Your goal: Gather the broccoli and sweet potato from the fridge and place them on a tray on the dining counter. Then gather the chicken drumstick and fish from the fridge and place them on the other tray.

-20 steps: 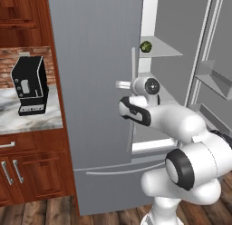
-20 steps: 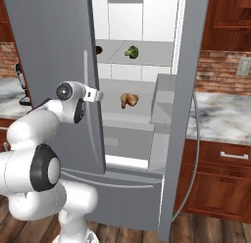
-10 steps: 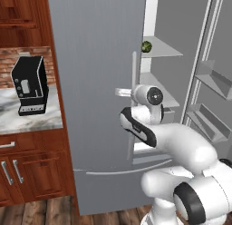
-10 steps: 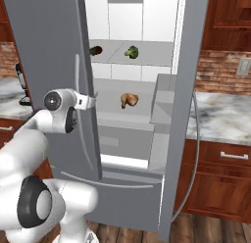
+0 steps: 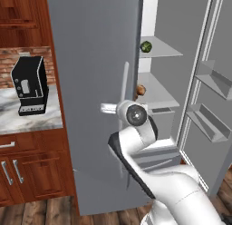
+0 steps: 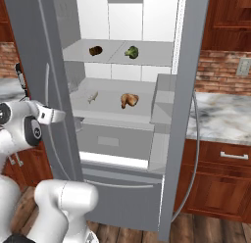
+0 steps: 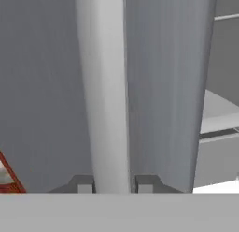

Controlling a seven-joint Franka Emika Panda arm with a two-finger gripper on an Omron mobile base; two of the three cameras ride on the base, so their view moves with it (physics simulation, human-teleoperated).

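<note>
My gripper (image 7: 112,184) is shut on the vertical handle (image 7: 105,86) of the fridge's left door, the bar held between both fingertips (image 7: 84,185). From the left base view the hand (image 5: 108,107) sits on that handle (image 5: 124,79), with the door (image 5: 90,61) partly swung out. Inside, the upper shelf holds the dark sweet potato (image 6: 96,50) and the broccoli (image 6: 131,52). On the shelf below lie the small grey fish (image 6: 92,96) and the brown chicken drumstick (image 6: 129,100). The broccoli (image 5: 146,46) and drumstick (image 5: 141,89) peek past the door edge.
The fridge's right door (image 6: 181,90) stands wide open with bins on its inside (image 5: 213,83). A black coffee machine (image 5: 29,85) sits on the marble counter (image 5: 27,122) left of the fridge. Wooden cabinets and another marble counter (image 6: 220,114) lie to the right.
The left fridge door has swung further open with my gripper on its handle. The arm has drawn back toward the base. The sweet potato and fish have come into sight.
</note>
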